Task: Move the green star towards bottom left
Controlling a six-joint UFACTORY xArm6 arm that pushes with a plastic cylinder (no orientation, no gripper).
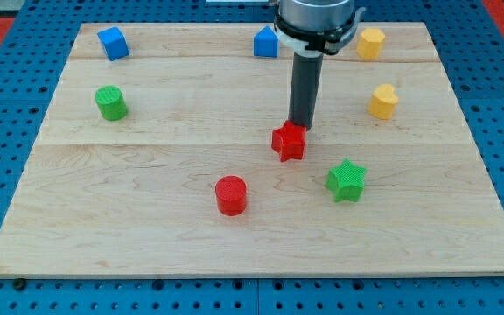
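The green star [346, 180] lies on the wooden board [147, 227], right of centre and toward the view's bottom. My tip [300, 128] stands at the top edge of a red star-shaped block [290, 142], touching or nearly touching it. The tip is up and to the left of the green star, well apart from it. The rod rises from the tip to the arm's grey head at the view's top.
A red cylinder [231, 194] sits left of the green star. A green cylinder [110, 102] is at the left. Two blue blocks [112, 43] [266, 42] and two yellow blocks [371, 42] [383, 101] lie along the top and right.
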